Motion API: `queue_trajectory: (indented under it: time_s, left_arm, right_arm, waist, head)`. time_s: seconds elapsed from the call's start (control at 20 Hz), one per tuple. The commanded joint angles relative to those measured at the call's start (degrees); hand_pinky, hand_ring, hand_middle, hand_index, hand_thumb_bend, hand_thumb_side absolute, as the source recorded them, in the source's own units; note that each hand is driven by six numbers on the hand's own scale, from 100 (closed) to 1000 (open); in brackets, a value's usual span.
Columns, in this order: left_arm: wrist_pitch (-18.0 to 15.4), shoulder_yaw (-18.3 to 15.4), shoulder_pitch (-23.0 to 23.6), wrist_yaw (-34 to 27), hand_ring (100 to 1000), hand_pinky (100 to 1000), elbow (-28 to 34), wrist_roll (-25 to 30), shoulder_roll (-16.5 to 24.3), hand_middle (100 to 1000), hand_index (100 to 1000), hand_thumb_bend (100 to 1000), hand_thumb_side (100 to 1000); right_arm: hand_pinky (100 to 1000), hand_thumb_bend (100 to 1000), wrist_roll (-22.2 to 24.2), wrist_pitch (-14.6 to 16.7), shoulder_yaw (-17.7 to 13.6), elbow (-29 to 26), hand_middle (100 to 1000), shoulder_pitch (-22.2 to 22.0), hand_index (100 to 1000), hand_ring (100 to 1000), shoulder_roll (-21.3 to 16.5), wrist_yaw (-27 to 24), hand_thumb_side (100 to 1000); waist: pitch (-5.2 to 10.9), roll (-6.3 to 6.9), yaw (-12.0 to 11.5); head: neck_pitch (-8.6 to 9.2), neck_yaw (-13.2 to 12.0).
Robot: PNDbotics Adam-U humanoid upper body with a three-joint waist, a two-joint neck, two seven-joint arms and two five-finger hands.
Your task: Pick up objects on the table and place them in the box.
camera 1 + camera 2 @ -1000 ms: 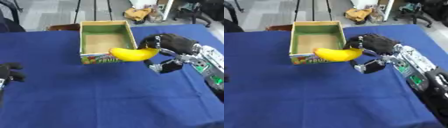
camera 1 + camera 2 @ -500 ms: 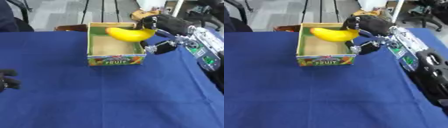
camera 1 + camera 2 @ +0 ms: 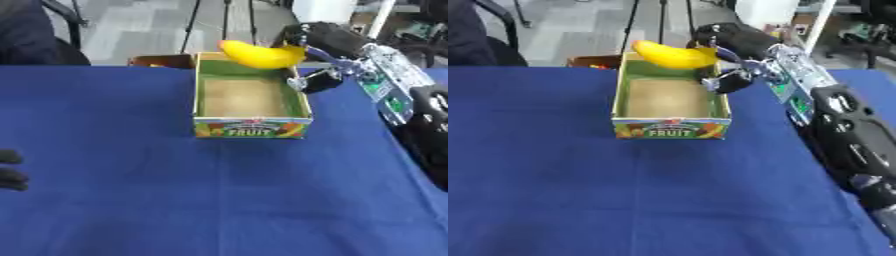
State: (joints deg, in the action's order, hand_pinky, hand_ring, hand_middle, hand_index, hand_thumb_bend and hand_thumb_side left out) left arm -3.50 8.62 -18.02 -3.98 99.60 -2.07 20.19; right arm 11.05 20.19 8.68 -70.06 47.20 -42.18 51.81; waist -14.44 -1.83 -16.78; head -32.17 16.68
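The left hand [image 3: 10, 170] shows at the lower left edge of the blue tabletop [image 3: 131, 150], idle, well apart from the work; its finger state cannot be determined. The box [image 3: 251, 102] stands at centre, open side up, interior bare. The banana [image 3: 260, 55] hangs above the far rim of the box, long axis across the box width. The right hand [image 3: 325, 40] is the working hand; its fingers are curled round the right end of the banana. Release likely requires moving the banana nearer, over the box floor. Open room lies on every side.
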Motion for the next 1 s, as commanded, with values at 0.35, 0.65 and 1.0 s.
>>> queue_trajectory:
  time_s: [0.35,0.65,1.0]
  left_arm:
    - [0.14,0.05,-1.53,-0.56,546,543,2.1,0.6,0.01,617,716,567,819]
    - [0.24,0.1,-1.64,-0.7,546,543,2.26,0.76,-0.19,617,716,567,820]
    - [0.25,0.16,-1.78,-0.84,546,543,2.41,0.95,-0.41,618,716,569,820]
  right_arm:
    - [711,100,-1.33,-1.55,-4.38,11.69,765,1.58,683,822,1.0,5.05,264]
    - [710,100,-2.98,-1.07,-5.24,16.41,763,1.39,683,822,1.97,8.01,270]
    - [714,100,-3.05,0.25,-4.84,19.59,766,1.15,741,824,3.63,10.57,296]
  waist:
    - [0.26,0.39,-3.19]
    - [-0.06,0.64,-3.91]
    - [-0.2,1.13,-3.45]
  head:
    - [2.36,1.15]
    - [2.82,1.08]
    - [3.65,1.61]
